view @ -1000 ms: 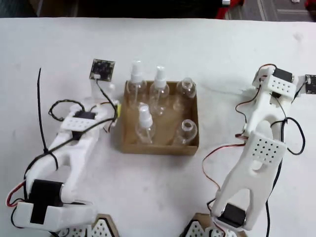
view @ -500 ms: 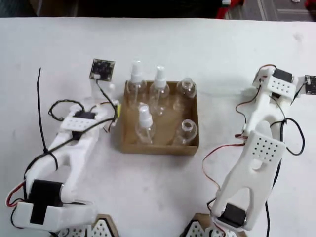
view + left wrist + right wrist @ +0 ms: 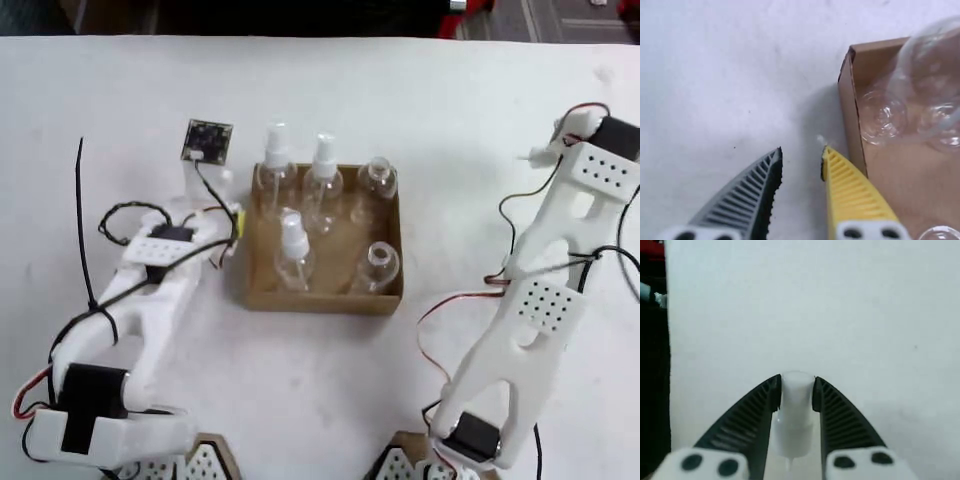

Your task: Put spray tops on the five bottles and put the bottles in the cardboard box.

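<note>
In cardboard box (image 3: pixel 325 298): five clear bottles, upright.
Spray tops on three: far-left bottle (image 3: pixel 275 172), far-middle bottle (image 3: pixel 323 185), near-left bottle (image 3: pixel 293 255).
Bare necks on two: far-right bottle (image 3: pixel 376 188), near-right bottle (image 3: pixel 376 265).
Left gripper (image 3: pixel 802 152): just beside box's left wall, fingers narrowly apart, nothing between them.
Right gripper (image 3: pixel 796 379): well right of box, clamped on white spray top (image 3: pixel 795 425).
White table (image 3: pixel 420 90) under box; dark room area (image 3: pixel 250 15) beyond table edge on box's far side.

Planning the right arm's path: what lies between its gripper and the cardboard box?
Only bare table up to the cardboard box, seen in the high view. The right gripper is shut on a spray top.
</note>
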Robot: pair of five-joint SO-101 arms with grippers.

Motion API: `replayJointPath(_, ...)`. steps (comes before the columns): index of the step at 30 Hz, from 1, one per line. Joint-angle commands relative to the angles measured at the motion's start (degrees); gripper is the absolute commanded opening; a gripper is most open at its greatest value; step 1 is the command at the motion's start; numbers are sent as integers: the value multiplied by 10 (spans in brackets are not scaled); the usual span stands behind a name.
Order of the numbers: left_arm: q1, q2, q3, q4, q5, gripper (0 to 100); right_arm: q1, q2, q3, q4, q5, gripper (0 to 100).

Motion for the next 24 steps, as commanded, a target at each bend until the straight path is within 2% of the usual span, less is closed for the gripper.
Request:
replayJointPath(1,7,-12,-3,-14,-8,124,-19,-28,-100,50,93,16)
replayJointPath(6,7,-12,-2,-14,-8,124,-35,-81,-94,66,176,16)
replayJointPath(24,7,-12,-3,-14,-8,124,-36,-311,-94,67,335,16)
